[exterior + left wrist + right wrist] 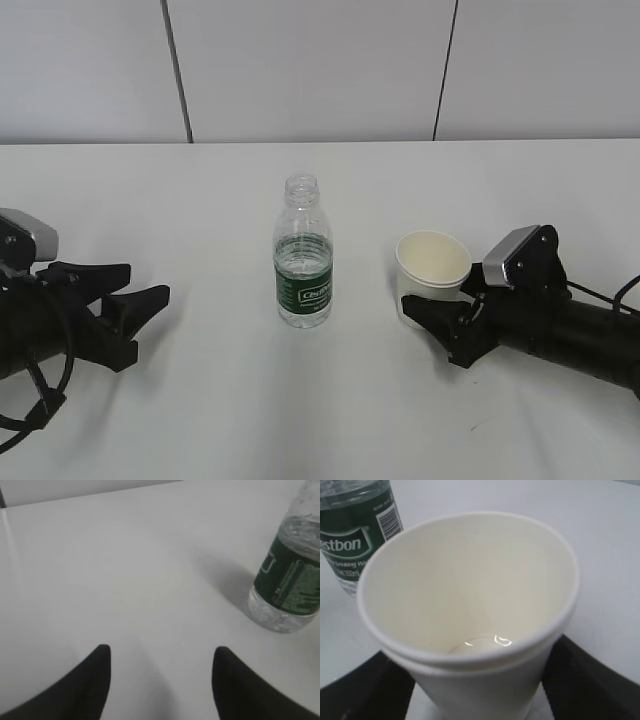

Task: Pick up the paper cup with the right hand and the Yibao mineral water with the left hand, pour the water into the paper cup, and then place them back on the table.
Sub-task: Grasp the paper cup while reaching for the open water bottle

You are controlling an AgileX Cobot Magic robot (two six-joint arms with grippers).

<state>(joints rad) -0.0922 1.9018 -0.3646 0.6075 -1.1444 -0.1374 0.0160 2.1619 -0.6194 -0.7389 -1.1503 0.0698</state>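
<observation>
The paper cup (432, 262) stands upright on the white table (300, 400), right of centre. My right gripper (432, 300) has a black finger pressed on each side of the cup's lower wall; in the right wrist view (477, 690) the cup (470, 580) fills the frame, with small glints at its bottom. The Yibao mineral water (303, 270), uncapped and about half full, stands at the table's centre, left of the cup. My left gripper (150, 280) is open and empty, low at the far left, well apart from the bottle (290, 590).
White wall panels with dark seams stand behind the table's far edge. Bare tabletop lies between my left gripper (160, 652) and the bottle. The bottle's green label (355, 535) shows just behind the cup's left rim.
</observation>
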